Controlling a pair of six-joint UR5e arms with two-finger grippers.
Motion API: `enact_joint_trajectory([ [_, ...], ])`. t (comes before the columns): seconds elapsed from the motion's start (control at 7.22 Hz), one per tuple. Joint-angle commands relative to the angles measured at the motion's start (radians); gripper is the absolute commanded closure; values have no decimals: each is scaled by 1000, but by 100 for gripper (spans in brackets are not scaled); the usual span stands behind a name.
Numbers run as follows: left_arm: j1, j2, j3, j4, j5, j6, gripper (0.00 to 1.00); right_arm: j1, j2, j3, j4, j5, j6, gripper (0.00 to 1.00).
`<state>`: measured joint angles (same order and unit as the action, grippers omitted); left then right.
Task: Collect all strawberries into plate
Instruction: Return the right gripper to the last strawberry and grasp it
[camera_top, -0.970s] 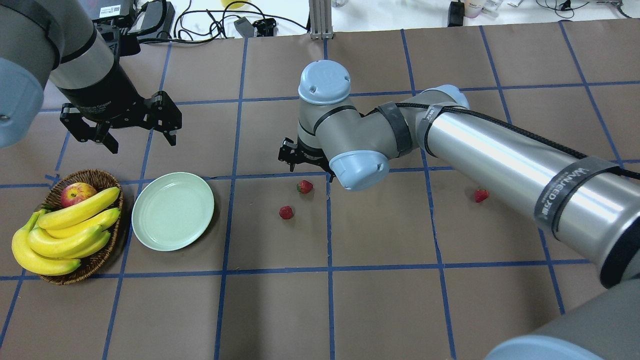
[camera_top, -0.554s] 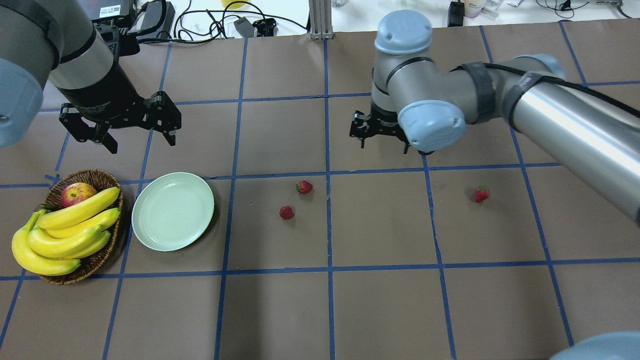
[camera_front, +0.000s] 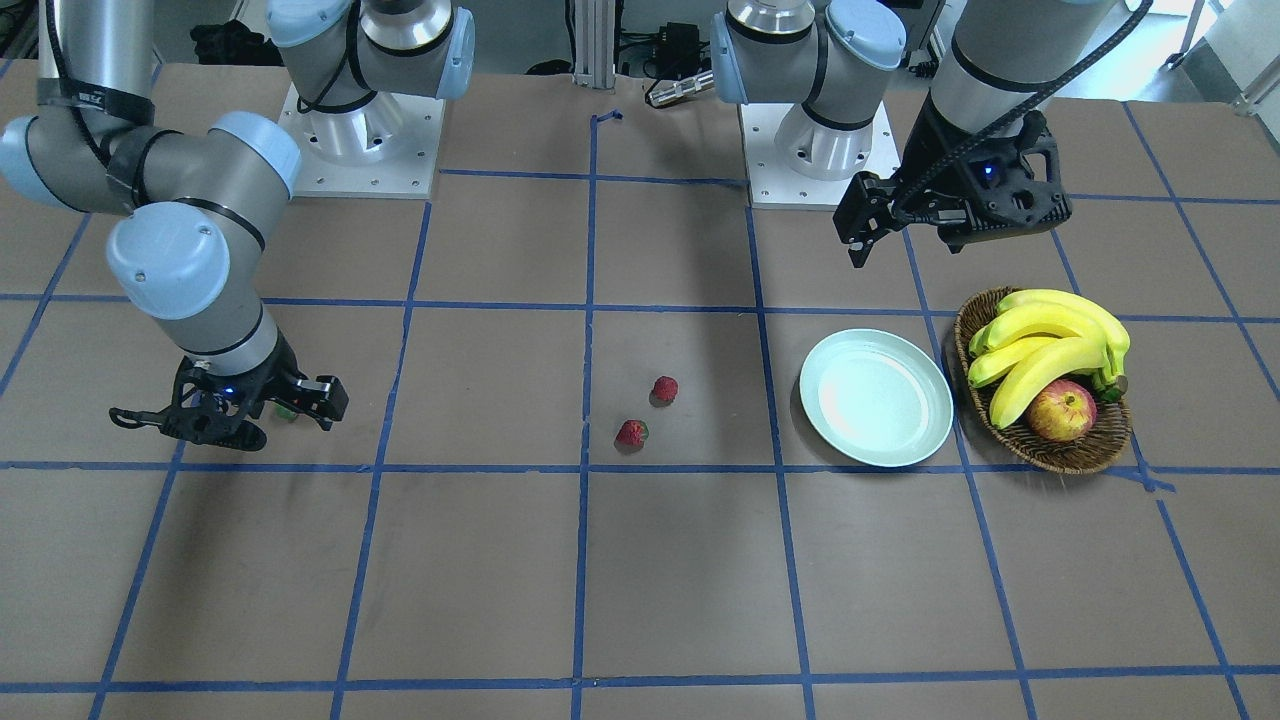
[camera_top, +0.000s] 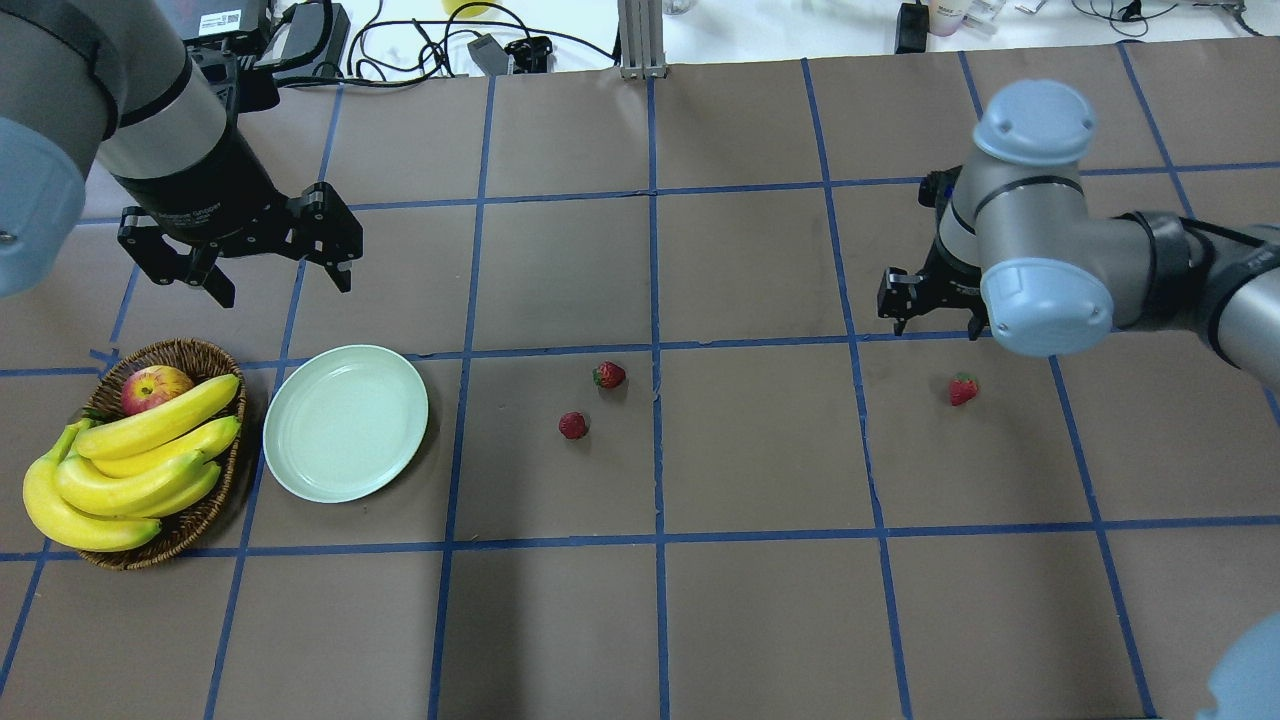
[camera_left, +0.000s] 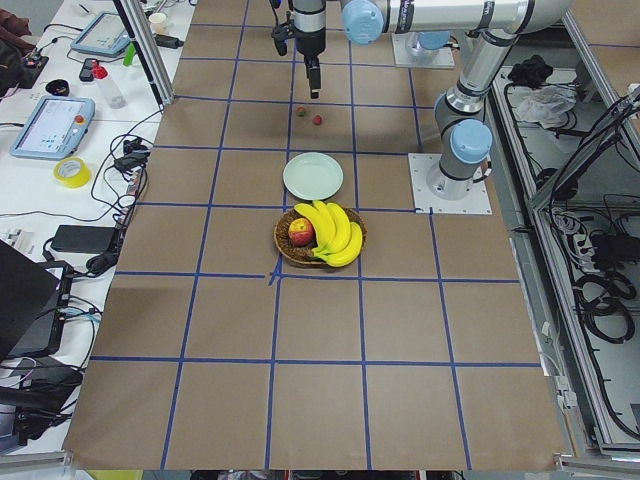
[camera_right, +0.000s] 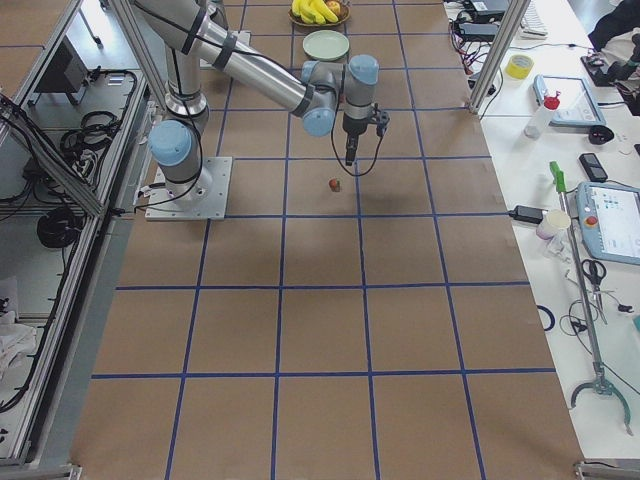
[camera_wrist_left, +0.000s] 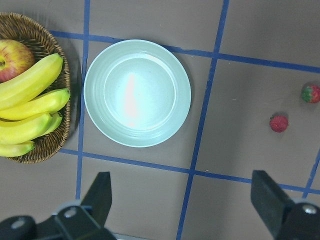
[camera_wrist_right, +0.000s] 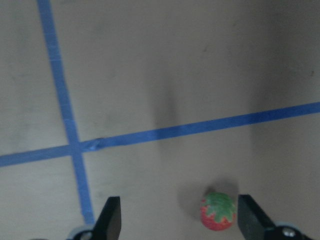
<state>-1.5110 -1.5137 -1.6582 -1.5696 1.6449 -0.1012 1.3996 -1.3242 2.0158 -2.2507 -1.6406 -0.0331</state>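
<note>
The left end effector (camera_top: 285, 285) hangs above the tabletop (camera_top: 760, 600) with its jaws spread wide and nothing between them. It is on the far side of the plate (camera_top: 346, 422) and the basket (camera_top: 190, 355); its wrist view looks straight down on the plate between the two fingers (camera_wrist_left: 100, 195). The plate lies flat just beside the basket, which holds bananas (camera_top: 140, 450) and an apple (camera_top: 155, 388). All three strawberries lie on the tabletop outside the plate. Two strawberries (camera_top: 609, 375) (camera_top: 572, 425) sit close together but apart near the middle, well to the right of the plate in the overhead view. The third strawberry (camera_top: 962, 389) lies alone far out on the robot's right. The right end effector (camera_top: 935, 325) hovers near this one, a little beyond it in the overhead view, with jaws open and holding nothing. In its wrist view the strawberry (camera_wrist_right: 218, 211) shows low in the frame between the fingers (camera_wrist_right: 112, 220), closer to the right-hand one, green cap up, touching neither. The front view hides most of this berry behind the right end effector (camera_front: 225, 415).
</note>
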Motion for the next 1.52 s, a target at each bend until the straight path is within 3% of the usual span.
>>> enact_joint_trajectory([
  [0.0,0,-2,0,0,0,-2,0,-93,-3,132,-99,10,-105,28],
  [0.28,0,-2,-2,-3,-2,-11,0,-93,8,124,-34,39,-110,39],
  [0.55,0,-2,0,0,1,-9,0,-93,10,100,-24,39,-110,96],
  [1.11,0,0,-2,-3,24,2,0,-36,0,36,-17,63,-33,100],
  [1.25,0,0,0,-3,29,2,0,69,6,-77,109,103,55,100],
  [1.39,0,0,-2,-3,29,2,0,163,31,-174,232,108,269,100],
])
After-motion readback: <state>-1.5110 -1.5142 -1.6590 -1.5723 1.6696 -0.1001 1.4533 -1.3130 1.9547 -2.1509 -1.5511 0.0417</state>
